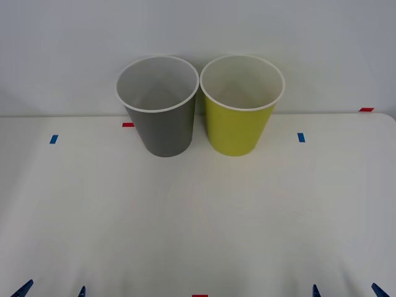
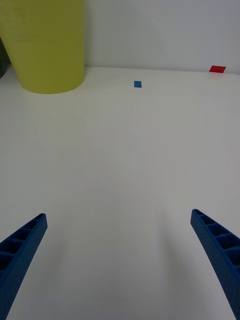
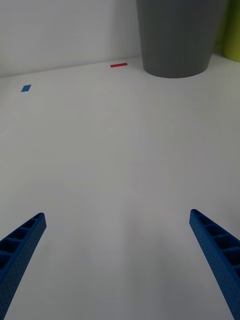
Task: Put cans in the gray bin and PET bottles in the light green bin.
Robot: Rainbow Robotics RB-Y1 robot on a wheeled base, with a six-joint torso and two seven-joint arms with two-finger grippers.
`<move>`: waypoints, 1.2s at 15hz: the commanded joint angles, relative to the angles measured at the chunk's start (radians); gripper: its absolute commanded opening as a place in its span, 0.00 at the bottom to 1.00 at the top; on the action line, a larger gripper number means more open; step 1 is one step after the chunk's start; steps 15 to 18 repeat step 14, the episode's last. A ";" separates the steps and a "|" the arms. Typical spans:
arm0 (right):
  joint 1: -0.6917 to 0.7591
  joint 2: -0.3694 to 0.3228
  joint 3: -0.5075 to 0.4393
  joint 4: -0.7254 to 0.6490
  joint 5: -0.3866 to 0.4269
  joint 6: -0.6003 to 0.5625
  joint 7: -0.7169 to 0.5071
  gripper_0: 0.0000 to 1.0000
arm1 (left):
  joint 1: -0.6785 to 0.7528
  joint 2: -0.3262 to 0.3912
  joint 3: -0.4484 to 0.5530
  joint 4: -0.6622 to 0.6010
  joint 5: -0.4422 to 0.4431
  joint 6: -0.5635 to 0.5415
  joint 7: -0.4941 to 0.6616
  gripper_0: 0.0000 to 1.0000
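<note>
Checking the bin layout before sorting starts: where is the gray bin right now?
In the front view the gray bin stands at the table's far edge, just left of centre, right beside the light green bin on its right.

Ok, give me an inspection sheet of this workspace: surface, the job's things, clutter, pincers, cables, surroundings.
Surface: white table, with small blue and red tape marks.
Job's things: tall tapered dark gray plastic bin and matching yellow-green plastic bin upright side by side at the far edge, gray on the robot's left; what shows of the white insides holds nothing.
Clutter: nothing seen.
Pincers: left pincer and right pincer both open, holding nothing, low over the near table.
Cables: nothing seen.
Surroundings: plain pale wall behind.
</note>
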 commanded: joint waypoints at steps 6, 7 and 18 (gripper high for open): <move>0.000 0.000 0.000 0.000 0.000 0.000 0.000 1.00 | 0.000 0.000 0.000 0.000 0.000 0.000 0.000 1.00; 0.000 0.000 0.000 0.000 0.000 0.000 0.000 1.00 | 0.000 0.000 0.000 0.000 0.000 0.000 0.000 1.00; 0.000 0.000 0.000 0.000 0.000 0.000 0.000 1.00 | 0.000 0.000 0.000 0.000 0.000 0.000 0.000 1.00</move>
